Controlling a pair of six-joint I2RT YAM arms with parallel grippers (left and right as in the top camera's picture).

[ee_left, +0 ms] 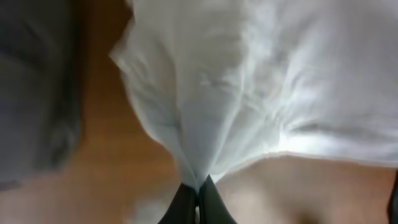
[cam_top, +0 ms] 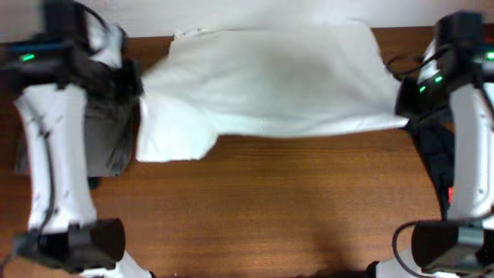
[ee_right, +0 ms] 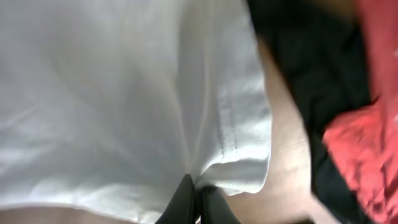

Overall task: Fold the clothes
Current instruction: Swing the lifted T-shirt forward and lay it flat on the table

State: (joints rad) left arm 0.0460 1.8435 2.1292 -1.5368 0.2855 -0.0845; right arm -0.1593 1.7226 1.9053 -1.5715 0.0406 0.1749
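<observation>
A white T-shirt (cam_top: 270,81) is held stretched in the air above the far half of the wooden table, one sleeve hanging toward the front left. My left gripper (cam_top: 137,86) is shut on the shirt's left edge; the left wrist view shows the cloth (ee_left: 249,81) bunched into the closed black fingers (ee_left: 199,190). My right gripper (cam_top: 401,100) is shut on the shirt's right edge; the right wrist view shows the hem (ee_right: 242,155) pinched in the closed fingers (ee_right: 196,190). The shirt is pulled taut between both grippers.
A grey folded garment (cam_top: 104,143) lies under the left arm, also seen in the left wrist view (ee_left: 37,87). Black and red clothes (ee_right: 348,124) lie at the right by the right arm (cam_top: 436,150). Bare wood table (cam_top: 270,208) fills the front.
</observation>
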